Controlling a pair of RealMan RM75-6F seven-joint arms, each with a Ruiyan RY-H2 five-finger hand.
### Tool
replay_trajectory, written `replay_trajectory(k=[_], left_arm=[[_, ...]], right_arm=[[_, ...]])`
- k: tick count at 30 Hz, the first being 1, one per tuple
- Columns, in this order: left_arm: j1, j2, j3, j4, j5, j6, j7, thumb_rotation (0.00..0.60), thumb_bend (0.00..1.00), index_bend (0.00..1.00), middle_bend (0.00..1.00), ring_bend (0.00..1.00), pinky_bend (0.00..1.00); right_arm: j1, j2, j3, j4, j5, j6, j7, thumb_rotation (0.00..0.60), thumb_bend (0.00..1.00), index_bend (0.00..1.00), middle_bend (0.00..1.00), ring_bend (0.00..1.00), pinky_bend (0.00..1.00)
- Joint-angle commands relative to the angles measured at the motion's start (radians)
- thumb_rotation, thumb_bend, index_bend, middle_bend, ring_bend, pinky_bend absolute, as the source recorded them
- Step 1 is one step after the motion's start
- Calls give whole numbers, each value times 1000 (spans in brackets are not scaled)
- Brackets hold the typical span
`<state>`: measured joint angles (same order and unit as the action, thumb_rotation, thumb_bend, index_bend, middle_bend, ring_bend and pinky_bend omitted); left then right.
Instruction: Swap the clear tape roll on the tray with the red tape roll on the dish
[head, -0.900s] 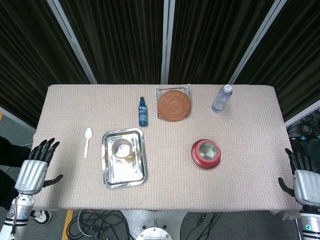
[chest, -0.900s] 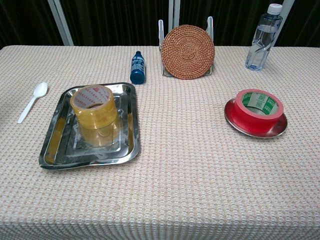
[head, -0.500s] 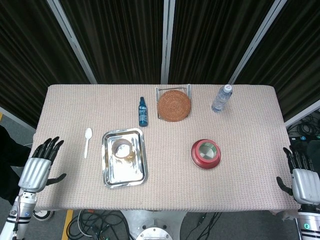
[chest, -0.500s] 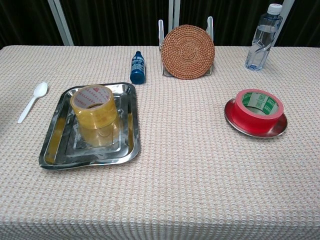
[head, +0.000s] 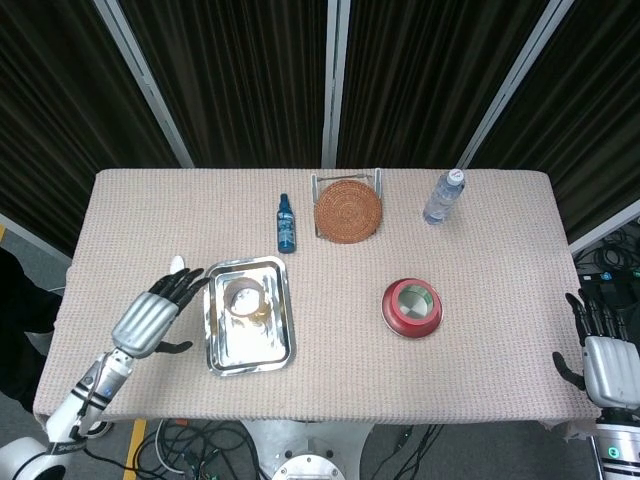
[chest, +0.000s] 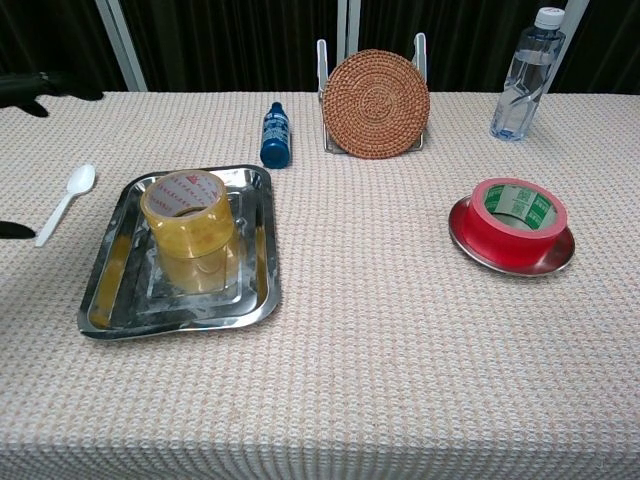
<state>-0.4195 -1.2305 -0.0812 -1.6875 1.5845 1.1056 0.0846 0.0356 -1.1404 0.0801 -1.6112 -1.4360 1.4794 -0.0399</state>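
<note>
A clear yellowish tape roll (head: 245, 298) (chest: 188, 211) stands on a steel tray (head: 222, 345) (chest: 106, 300) left of centre. A red tape roll (head: 412, 303) (chest: 518, 218) lies flat on a round metal dish (head: 392, 322) (chest: 480, 252) to the right. My left hand (head: 160, 310) hovers open over the table just left of the tray, fingers spread and pointing toward it; only dark fingertips (chest: 30, 88) reach into the chest view's left edge. My right hand (head: 600, 345) is open beyond the table's right edge, far from the dish.
A white spoon (head: 177, 265) (chest: 65, 202) lies left of the tray, partly under my left hand. At the back stand a small blue bottle (head: 286, 224) (chest: 275, 135), a woven coaster in a wire stand (head: 347, 209) (chest: 376, 91) and a water bottle (head: 442, 196) (chest: 523, 75).
My left hand has swung in from off the table's left edge to just beside the tray, above the spoon. The right hand has barely moved. Both tape rolls are unmoved.
</note>
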Motion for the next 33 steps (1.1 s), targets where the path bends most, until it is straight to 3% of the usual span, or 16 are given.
replay_trajectory(k=[1,19,33], left_arm=[[-116,-25,-37,30,-57,-143,-9,600,25,55,7,0,144],[-317,-97,-56,168,-212,-418,-26,600,27,55,0,0,121],[-378,-133,-27,237,-238,-460,-26,600,27,55,21,0,123]], right_arm=[[2,3,1,0,3,-3,-6,600,206,0,0,0,0],[14,16,3,20,35,-43,-16,600,206,0,0,0,0],[9,16,4,32,60,-53,1,600,207,0,0,0,0]])
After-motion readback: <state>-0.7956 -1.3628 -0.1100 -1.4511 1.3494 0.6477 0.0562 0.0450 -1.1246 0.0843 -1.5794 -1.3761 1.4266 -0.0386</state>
